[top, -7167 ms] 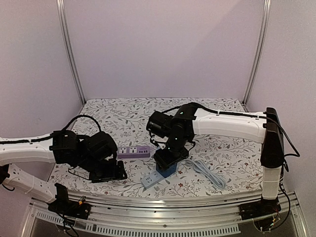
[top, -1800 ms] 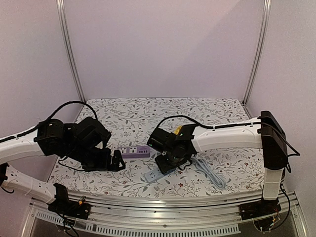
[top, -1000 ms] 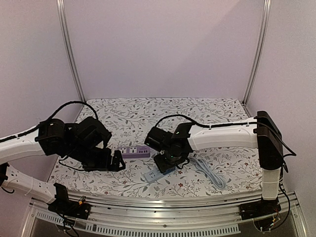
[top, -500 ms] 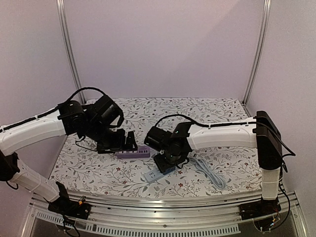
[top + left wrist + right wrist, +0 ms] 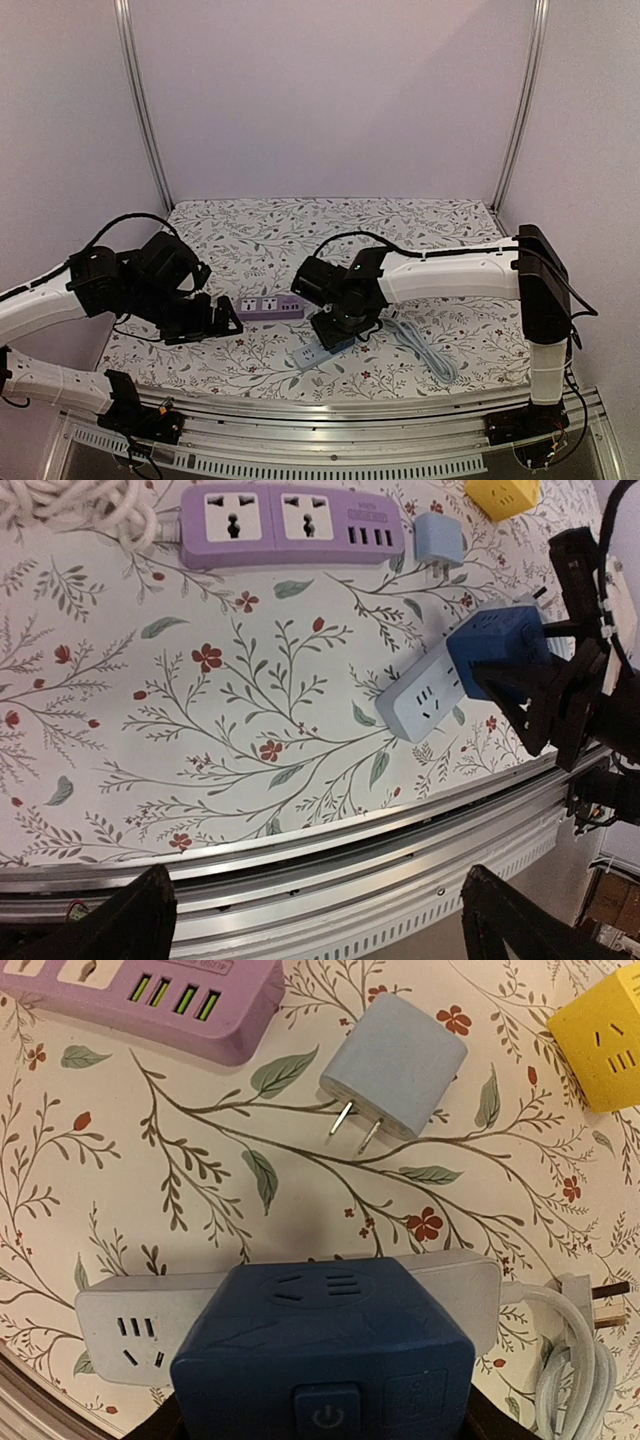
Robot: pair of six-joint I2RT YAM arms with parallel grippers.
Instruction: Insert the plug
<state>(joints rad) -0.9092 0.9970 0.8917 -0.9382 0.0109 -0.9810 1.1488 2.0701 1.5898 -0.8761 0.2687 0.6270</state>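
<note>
My right gripper [image 5: 338, 325] is shut on a dark blue cube plug [image 5: 325, 1345] with a power button. It holds the cube down on the pale grey power strip [image 5: 130, 1325], covering the strip's middle. In the left wrist view the blue cube [image 5: 497, 660] sits on the middle of the strip [image 5: 420, 702], with the right gripper's black fingers [image 5: 570, 705] around it. The strip [image 5: 306, 358] lies near the table's front edge. My left gripper [image 5: 220, 322] is open and empty, hovering left of the strip over the front rail [image 5: 330, 860].
A purple power strip [image 5: 290, 525] lies behind the grey one. A pale blue two-prong adapter [image 5: 393, 1065] and a yellow cube [image 5: 600, 1040] lie beside it. The grey strip's white cable [image 5: 425, 350] coils to the right. A white cord bundle [image 5: 70, 500] lies left of the purple strip.
My left arm has swung back from over the purple strip toward the near left. My right gripper has moved down and across with the blue cube onto the grey strip.
</note>
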